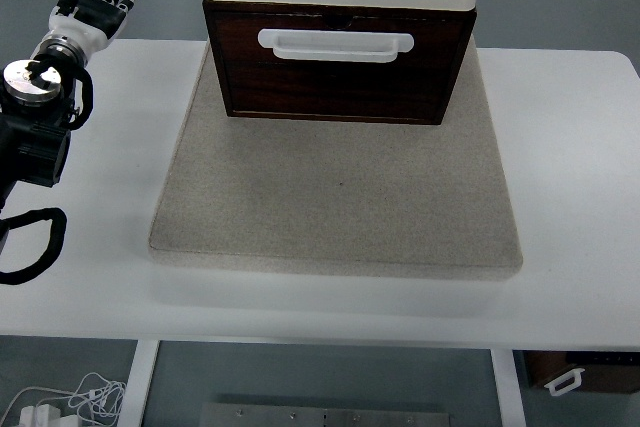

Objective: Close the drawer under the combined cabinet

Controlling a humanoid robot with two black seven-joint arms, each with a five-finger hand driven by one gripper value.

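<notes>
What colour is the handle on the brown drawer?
White. The handle shows clearly in the top view.

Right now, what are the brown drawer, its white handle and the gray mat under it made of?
The drawer looks like dark stained wood, with faint grain and a dull sheen. Its handle seems smooth white plastic, slightly glossy. The mat looks like felt or stone: speckled, matte, thick-edged.
</notes>
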